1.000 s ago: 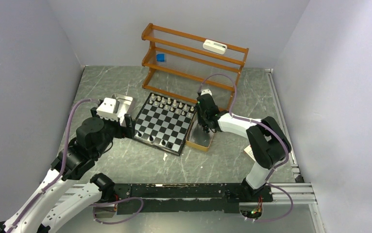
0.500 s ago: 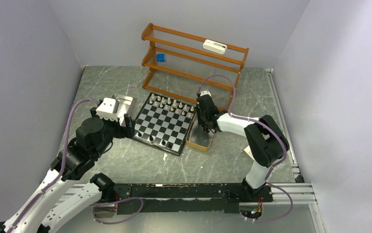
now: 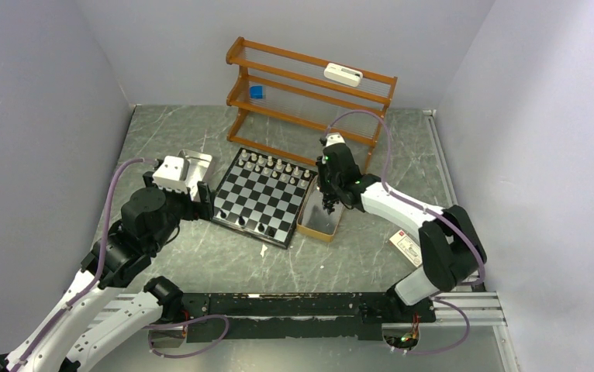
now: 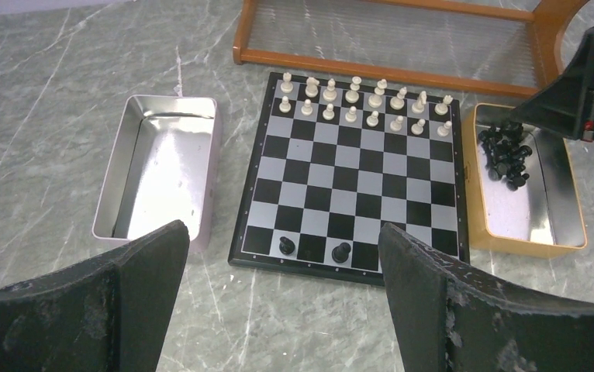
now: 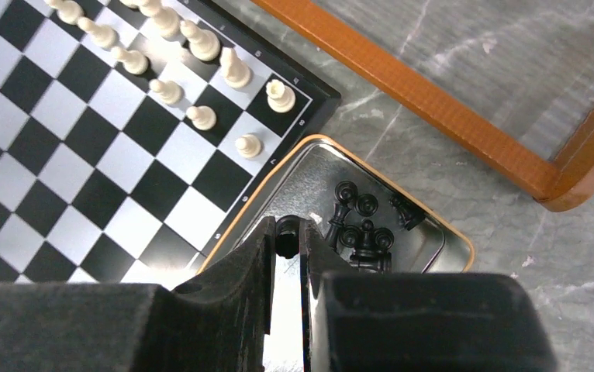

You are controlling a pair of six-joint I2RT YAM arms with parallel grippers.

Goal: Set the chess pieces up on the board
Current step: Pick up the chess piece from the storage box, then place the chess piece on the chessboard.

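Observation:
The chessboard [image 3: 263, 198] lies mid-table, also in the left wrist view [image 4: 356, 174] and the right wrist view [image 5: 84, 147]. White pieces [image 4: 364, 101] fill its two far rows. Three black pieces [image 4: 313, 249] stand on its near row. Several black pieces [image 5: 364, 225] lie heaped in the tan box [image 3: 319, 219]. My right gripper [image 5: 288, 236] is above that box, shut on a black piece [image 5: 286, 235] at its tips. My left gripper [image 4: 278, 310] is open and empty, hovering over bare table before the board's near edge.
An empty metal tray [image 4: 158, 170] sits left of the board. A wooden rack [image 3: 309, 97] stands behind the board with a white device [image 3: 343, 74] and a blue block [image 3: 257, 92] on it. A paper tag [image 3: 407, 246] lies by the right arm.
My right arm has swung its elbow out to the right and its gripper has risen slightly over the tan box. The left arm has not moved.

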